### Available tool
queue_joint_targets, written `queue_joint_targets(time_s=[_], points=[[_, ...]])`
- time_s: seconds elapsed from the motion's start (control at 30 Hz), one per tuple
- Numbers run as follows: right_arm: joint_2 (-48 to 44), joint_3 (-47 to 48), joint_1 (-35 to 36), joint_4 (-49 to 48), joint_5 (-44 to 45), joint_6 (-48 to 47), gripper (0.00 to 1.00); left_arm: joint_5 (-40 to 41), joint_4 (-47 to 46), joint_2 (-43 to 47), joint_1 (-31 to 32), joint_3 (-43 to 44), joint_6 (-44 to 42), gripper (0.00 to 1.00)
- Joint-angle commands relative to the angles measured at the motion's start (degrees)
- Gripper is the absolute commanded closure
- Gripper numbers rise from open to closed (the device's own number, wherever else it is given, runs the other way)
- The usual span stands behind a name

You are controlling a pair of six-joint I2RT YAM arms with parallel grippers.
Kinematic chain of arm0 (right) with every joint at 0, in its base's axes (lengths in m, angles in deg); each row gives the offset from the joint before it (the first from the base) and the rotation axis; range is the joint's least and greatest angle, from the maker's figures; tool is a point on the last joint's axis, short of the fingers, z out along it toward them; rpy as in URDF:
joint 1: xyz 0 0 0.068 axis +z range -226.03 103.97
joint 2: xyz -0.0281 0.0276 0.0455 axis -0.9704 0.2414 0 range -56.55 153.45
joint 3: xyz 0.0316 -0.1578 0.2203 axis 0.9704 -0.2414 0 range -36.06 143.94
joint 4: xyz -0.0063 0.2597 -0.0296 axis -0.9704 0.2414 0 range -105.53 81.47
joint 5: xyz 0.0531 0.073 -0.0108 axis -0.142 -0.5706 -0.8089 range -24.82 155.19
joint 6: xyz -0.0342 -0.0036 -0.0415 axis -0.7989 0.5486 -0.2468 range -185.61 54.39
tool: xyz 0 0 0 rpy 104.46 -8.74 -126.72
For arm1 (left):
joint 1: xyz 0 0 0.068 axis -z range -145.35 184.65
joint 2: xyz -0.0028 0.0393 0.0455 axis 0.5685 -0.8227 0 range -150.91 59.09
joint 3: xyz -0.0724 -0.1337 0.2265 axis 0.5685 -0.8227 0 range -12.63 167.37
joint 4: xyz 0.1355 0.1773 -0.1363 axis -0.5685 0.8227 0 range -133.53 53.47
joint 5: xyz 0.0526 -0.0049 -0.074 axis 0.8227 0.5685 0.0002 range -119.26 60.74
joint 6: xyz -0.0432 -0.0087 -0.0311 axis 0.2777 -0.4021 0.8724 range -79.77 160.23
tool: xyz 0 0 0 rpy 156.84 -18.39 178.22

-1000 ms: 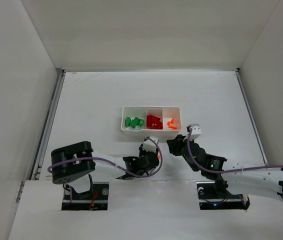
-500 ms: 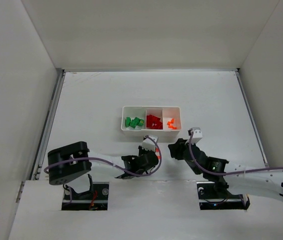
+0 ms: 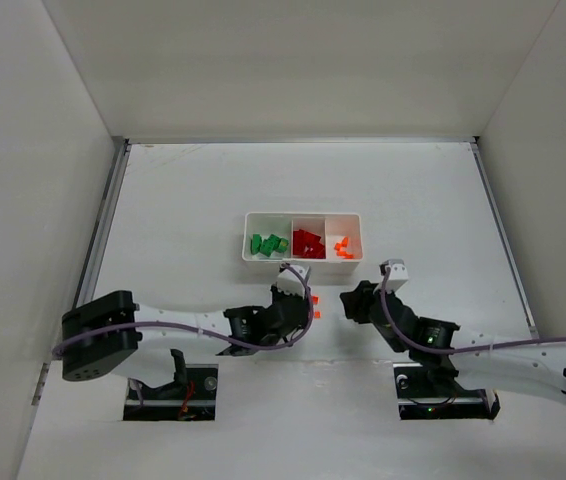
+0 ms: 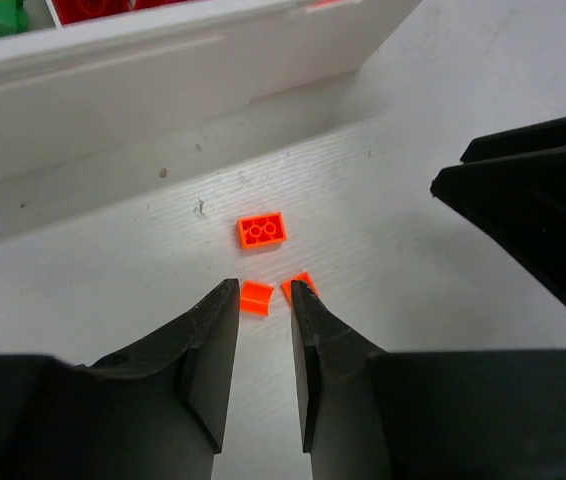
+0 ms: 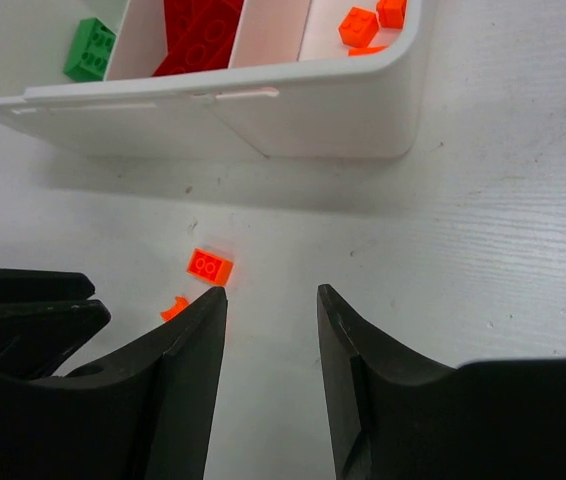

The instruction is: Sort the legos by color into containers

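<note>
Since the left gripper (image 4: 263,290) sits barely open & empty right by two tiny orange bits (image 4: 255,297), closing may flick one away; right gripper (image 5: 270,295) open too, w/ nothing held.

The left arm has lifted its gripper. Its black elbow block (image 3: 96,336) has swung left and nearer, while the left tool (image 3: 305,304) has edged farther, toward the tray's (image 3: 301,258) near wall. The loose orange legos (image 3: 315,300) just right of that tool now show more plainly on the tabletop. The right tool (image 3: 351,303) has drawn back nearer and slightly right, away from the tray, and the right arm lies flatter.
</note>
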Motion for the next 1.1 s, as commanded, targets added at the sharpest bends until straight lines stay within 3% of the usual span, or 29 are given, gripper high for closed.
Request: queue_joint_targets(time_s=[0.0,0.47,0.77,1.07], points=[[1.55,1.75,-0.20,-1.71,0.08,0.13,0.53,-0.71,2.97,-2.47,0.63,1.19,-0.64,0.74],[-0.47,0.69,-0.37,-1.80,0.00,0.66,0.52,-1.76,-0.81,-13.54,0.36,3.20,-1.17,0.69],[-0.21,0.87,-0.29,-1.80,0.17,0.66,0.52,-1.76,-2.30,-15.13,-0.16,3.29,-1.34,0.69],[-1.26,0.34,-0.29,-2.06,0.17,0.75,0.52,-1.24,-2.39,-16.80,-0.34,4.00,-1.17,0.77]])
